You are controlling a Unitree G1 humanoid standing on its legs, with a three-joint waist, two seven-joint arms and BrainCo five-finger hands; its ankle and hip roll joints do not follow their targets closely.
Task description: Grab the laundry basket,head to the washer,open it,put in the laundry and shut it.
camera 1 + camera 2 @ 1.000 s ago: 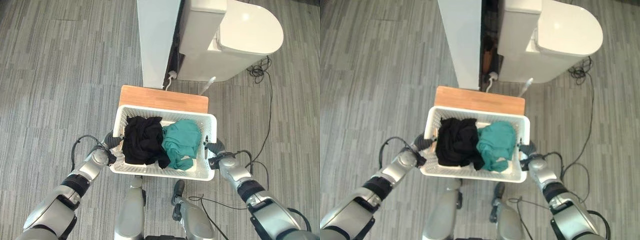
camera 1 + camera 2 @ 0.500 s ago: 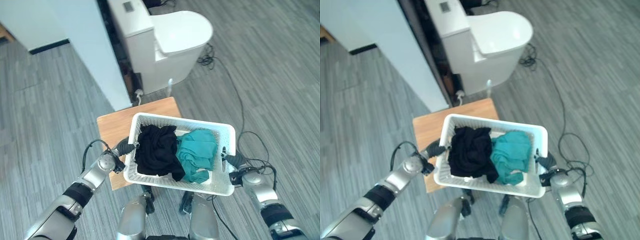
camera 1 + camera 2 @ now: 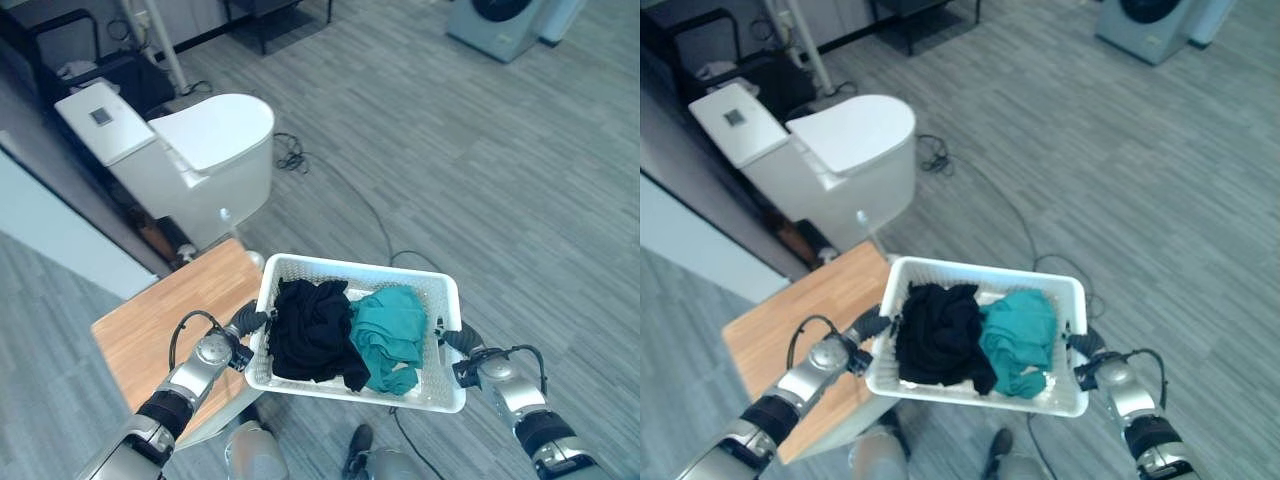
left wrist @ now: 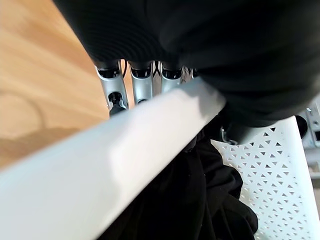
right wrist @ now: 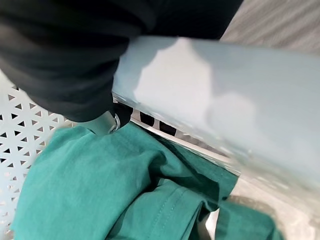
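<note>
I've got the white perforated plastic laundry basket (image 3: 357,345) lifted in front of me, long axis running hand to hand. Left hand (image 3: 233,340) has its fingers curled round the left rim, right hand (image 3: 462,352) is clamped on the right rim. Crumpled black garment (image 3: 312,332) and teal garment (image 3: 390,335) sit inside. The light blue-grey front-loading washer (image 3: 502,20) is far ahead, off to my right, well apart from the basket, so I'd judge the next move is a walk bearing right. The wooden bench (image 3: 168,325) is just beside my left hand.
</note>
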